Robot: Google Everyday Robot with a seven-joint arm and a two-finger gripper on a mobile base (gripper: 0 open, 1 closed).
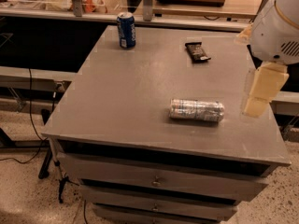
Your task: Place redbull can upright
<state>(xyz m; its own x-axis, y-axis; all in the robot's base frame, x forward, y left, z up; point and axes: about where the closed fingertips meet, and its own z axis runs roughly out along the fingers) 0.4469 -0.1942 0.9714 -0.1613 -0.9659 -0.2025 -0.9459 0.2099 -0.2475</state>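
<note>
The redbull can (196, 110), slim and silver with faint bluish markings, lies on its side on the grey table top (140, 92), right of the middle and near the front. My gripper (259, 91), cream-coloured, hangs from the white arm (278, 27) at the table's right edge. It is to the right of the can, a short way apart from it, and holds nothing that I can see.
A shorter dark-blue can (126, 30) stands upright at the table's back left. A dark flat packet (197, 51) lies at the back right. The table has drawers (154, 181) below. Benches and cables stand behind and to the left.
</note>
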